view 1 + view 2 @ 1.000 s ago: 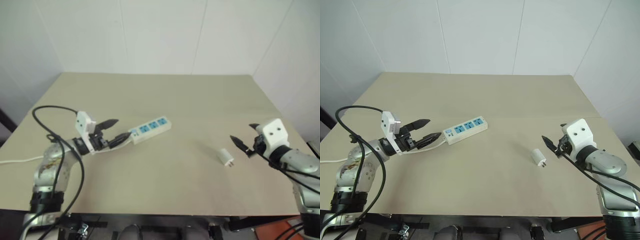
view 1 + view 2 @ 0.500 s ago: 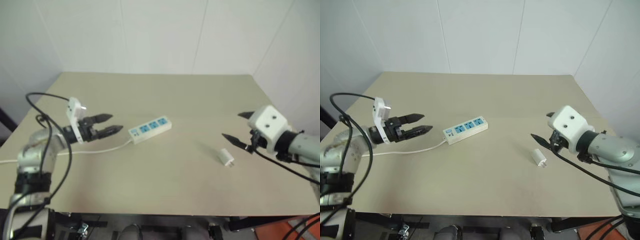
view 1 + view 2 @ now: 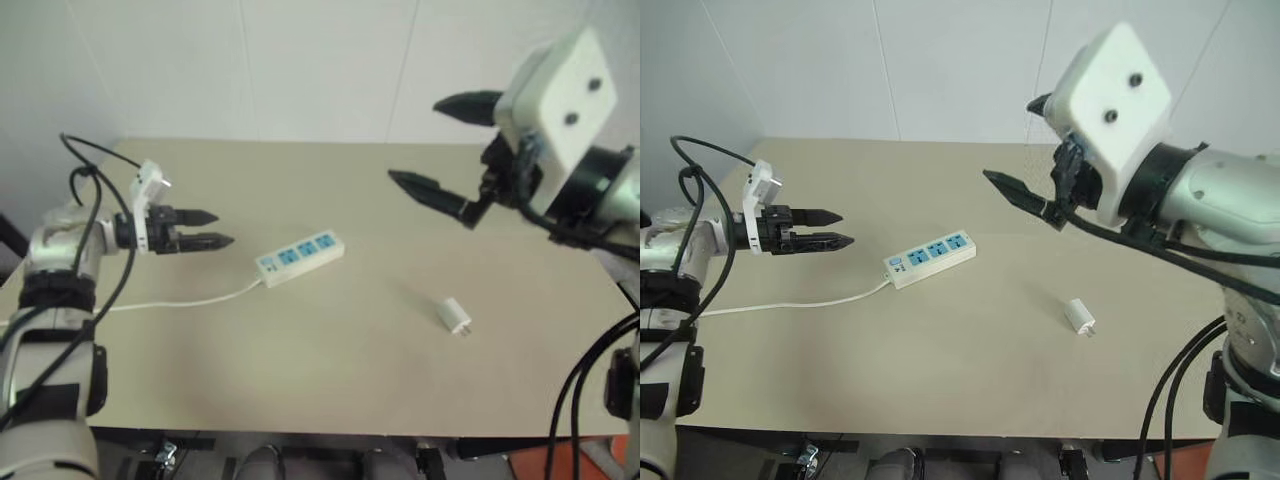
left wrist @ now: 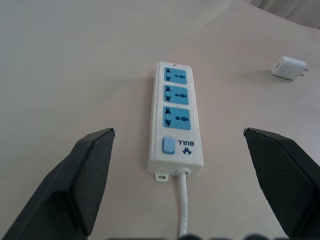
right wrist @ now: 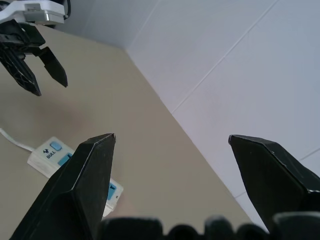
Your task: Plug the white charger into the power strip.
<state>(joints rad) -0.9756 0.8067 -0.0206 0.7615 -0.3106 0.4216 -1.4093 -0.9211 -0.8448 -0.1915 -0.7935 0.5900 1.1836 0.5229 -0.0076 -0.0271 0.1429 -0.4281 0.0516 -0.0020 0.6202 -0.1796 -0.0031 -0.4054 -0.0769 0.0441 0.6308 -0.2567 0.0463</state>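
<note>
The power strip, a long white bar with three blue sockets, lies left of the table's middle; the left wrist view shows its switch end nearest. The white charger lies on its side right of centre, prongs toward the front right, also seen in the left wrist view. My left gripper hovers open, left of the strip's switch end, pointing at it with nothing between its fingers. High above the table, my right gripper stands open and empty, well clear of the charger.
The strip's white cord runs left across the beige table toward its left edge. White walls close the back and right side. Black cables hang from both arms.
My right gripper has risen high and swung left, away from the charger. My left gripper has lifted and drawn back left from the strip. Both stayed open.
</note>
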